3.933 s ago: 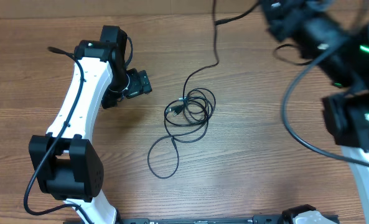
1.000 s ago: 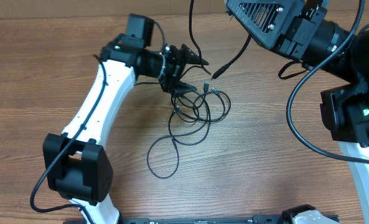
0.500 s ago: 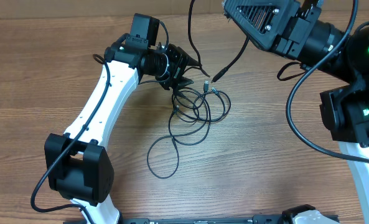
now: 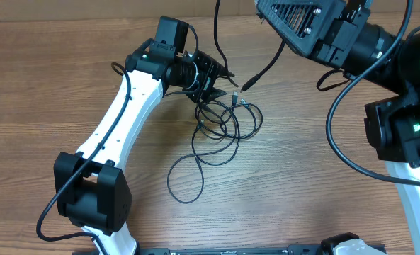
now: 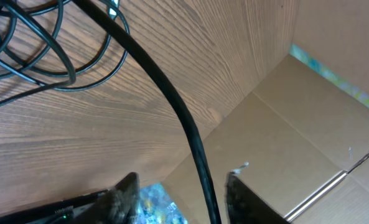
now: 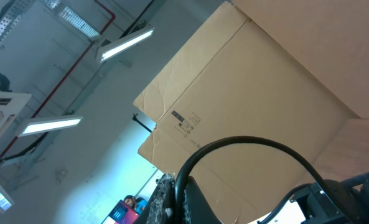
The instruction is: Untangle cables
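Cables: mostly one tangled coil on worktop, untangling barely begun; left gripper jaws apart astride one strand, right gripper jaws closed, contents indiscernible.

The brown table is wood, smooth and a bit dull, with fine lines running along it. The thin black cables look like smooth rubber with a soft shine. The long white arm cover is smooth, shiny plastic. The big brown box is dull, flat cardboard.
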### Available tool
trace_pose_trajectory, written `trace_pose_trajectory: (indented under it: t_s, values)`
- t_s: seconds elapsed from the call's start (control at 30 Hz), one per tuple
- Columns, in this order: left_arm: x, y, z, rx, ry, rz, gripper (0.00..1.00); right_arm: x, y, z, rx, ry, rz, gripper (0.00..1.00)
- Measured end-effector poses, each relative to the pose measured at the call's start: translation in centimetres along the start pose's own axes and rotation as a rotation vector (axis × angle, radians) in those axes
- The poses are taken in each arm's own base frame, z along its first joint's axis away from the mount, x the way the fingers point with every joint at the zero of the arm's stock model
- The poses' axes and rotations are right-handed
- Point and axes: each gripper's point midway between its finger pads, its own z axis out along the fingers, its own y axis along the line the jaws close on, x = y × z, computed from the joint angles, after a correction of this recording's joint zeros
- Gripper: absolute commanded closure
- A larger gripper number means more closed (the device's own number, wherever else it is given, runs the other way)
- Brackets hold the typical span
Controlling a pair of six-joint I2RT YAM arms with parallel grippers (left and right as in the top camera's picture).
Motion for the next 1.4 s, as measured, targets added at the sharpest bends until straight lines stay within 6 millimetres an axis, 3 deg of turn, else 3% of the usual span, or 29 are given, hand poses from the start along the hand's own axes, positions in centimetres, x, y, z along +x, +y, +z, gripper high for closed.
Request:
trace_pose_trajectory:
  t_s: [0.17,0.23,0.3,0.57,0.67,0.8,0.83,0.9,1.0,1.07,1.13,1.2,1.33,1.4]
  values:
    - [0.0,0.0,0.0,0.0,0.0,-0.013,0.81,0.0,0.0,0.0,-0.001,0.001,-0.001,0.96]
    - [0.0,0.0,0.0,0.0,0.0,-0.016,0.84,0.0,0.0,0.0,-0.001,0.002,-0.001,0.96]
    - [0.0,0.0,0.0,0.0,0.0,-0.016,0.95,0.1,0.0,0.0,-0.001,0.004,0.0,0.96]
    - [-0.6,0.1,0.0,-0.009,-0.037,0.052,0.96,0.7,-0.7,-0.1,0.022,0.034,0.036,0.96]
    - [-0.7,-0.8,-0.1,0.028,-0.036,0.119,0.96,0.5,-2.6,-0.7,0.088,0.031,0.086,0.96]
    - [-0.8,-3.3,-0.9,0.127,-0.017,0.244,0.96,-0.3,-7.0,-3.3,0.253,-0.004,0.182,0.96]
    - [-0.7,-3.7,-1.2,0.144,-0.013,0.263,0.96,-0.4,-8.0,-4.0,0.293,-0.013,0.202,0.94]
    - [-0.5,-4.8,-1.8,0.175,-0.01,0.302,0.96,-1.0,-10.2,-6.0,0.379,-0.042,0.228,0.77]
    - [0.0,-7.3,-3.3,0.24,-0.026,0.374,0.96,-0.9,-12.9,-8.8,0.494,-0.063,0.267,0.76]
    - [0.7,-9.3,-4.6,0.287,-0.04,0.427,0.96,-0.9,-14.2,-10.7,0.561,-0.077,0.28,0.71]
    - [2.1,-11.8,-6.5,0.348,-0.055,0.496,0.96,-0.5,-15.6,-12.5,0.634,-0.085,0.29,0.61]
    - [3.4,-13.7,-8.3,0.397,-0.071,0.554,0.96,-0.1,-16.8,-14.0,0.706,-0.096,0.299,0.43]
    - [6.5,-17.4,-12.5,0.505,-0.108,0.676,0.96,0.5,-19.1,-17.0,0.88,-0.133,0.307,0.35]
    - [8.2,-18.9,-14.6,0.555,-0.127,0.731,0.96,1.0,-20.4,-18.8,0.993,-0.156,0.324,0.23]
